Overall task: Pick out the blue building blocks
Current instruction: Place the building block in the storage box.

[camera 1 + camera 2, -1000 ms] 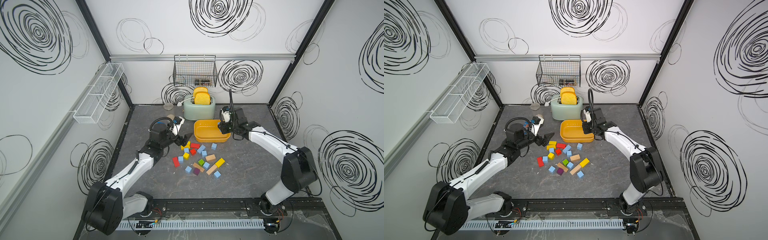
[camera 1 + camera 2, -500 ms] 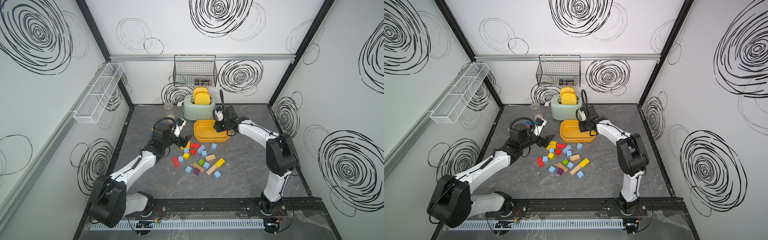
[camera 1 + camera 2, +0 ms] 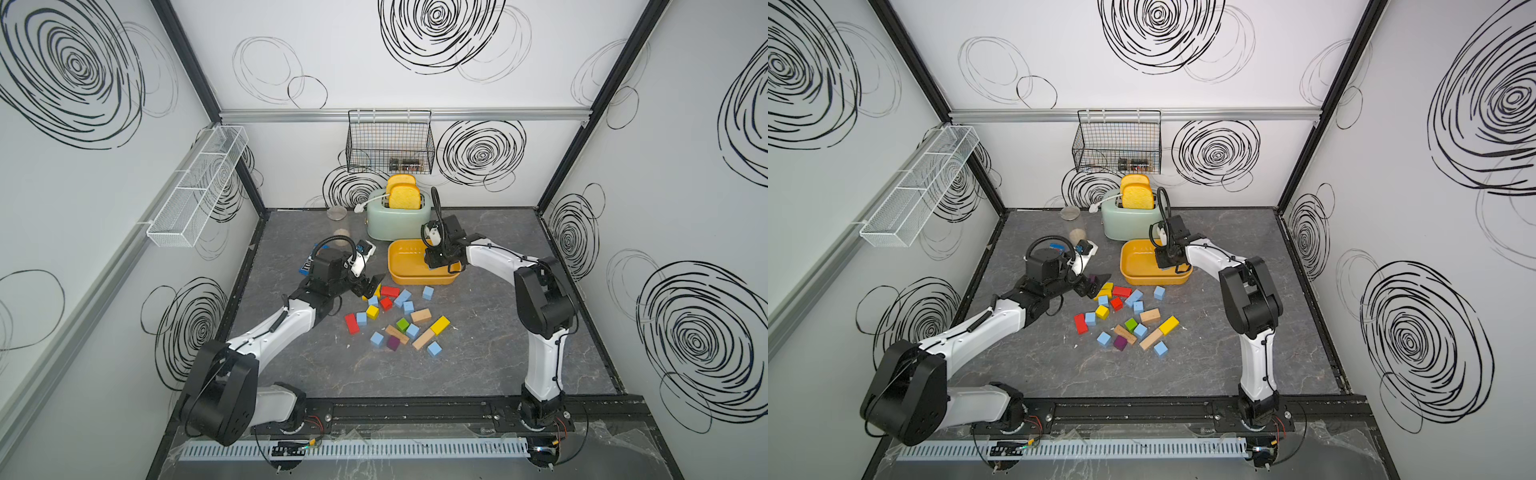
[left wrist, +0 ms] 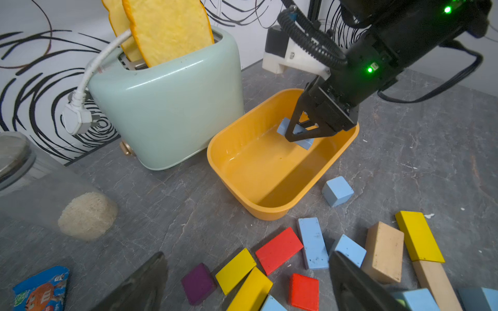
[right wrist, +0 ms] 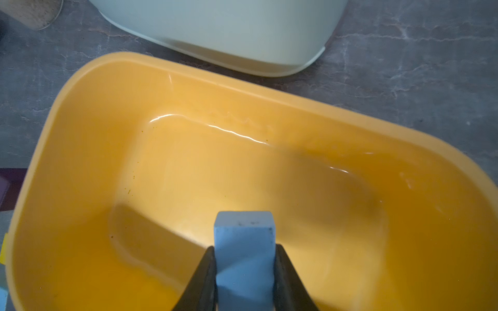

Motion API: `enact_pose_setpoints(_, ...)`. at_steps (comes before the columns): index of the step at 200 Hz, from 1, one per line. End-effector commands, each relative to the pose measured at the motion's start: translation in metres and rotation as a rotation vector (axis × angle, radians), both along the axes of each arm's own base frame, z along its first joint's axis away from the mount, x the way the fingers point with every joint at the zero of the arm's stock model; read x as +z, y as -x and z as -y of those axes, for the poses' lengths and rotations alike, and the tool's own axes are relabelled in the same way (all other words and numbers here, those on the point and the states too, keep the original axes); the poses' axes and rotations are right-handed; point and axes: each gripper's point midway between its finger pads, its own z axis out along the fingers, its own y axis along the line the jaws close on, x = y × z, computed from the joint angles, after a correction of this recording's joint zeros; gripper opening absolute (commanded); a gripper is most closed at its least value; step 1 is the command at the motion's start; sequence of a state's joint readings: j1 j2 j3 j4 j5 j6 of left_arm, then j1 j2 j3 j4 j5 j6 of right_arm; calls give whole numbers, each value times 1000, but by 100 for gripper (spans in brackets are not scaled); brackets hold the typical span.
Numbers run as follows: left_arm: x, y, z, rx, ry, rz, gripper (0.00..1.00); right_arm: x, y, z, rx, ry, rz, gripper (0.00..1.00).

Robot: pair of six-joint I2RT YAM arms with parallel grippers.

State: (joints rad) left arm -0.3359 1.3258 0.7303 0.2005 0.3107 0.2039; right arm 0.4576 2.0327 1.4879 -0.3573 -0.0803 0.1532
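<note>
The right gripper [image 4: 299,136] pinches a blue block [image 5: 244,242] low inside the yellow tub [image 5: 80,134]. The left gripper [image 3: 371,284], jaws spread wide, hovers at the pile's upper-left edge. In both top views, the other blue building blocks [image 3: 402,297] lie scattered mid-frame below the tub.

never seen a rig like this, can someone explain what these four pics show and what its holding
It is a robot with two white arms, each ending in a claw, mounted at the front of a grey table. Two pictures look down from overhead; the other two come from cameras on each wrist. On the table lie coloured blocks, a yellow tub and a toaster with toast. The right claw is shut on a blue block over the tub. The left claw hangs open above the blocks.
</note>
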Motion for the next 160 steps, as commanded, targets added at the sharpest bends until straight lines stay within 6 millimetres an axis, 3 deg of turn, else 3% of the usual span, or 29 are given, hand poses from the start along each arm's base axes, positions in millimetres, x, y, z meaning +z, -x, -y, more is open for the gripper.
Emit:
enact_pose_setpoints(1,7,-3,3,-14,-11,37,96,-2,-5,-4,-5,11,1,7)
enact_pose_setpoints(70,9,-2,3,-17,-15,40,96,-20,-8,-6,-4,23,-35,21)
enact_pose_setpoints(160,15,0,5,-26,-10,53,96,-17,-8,-9,7,18,-40,36)
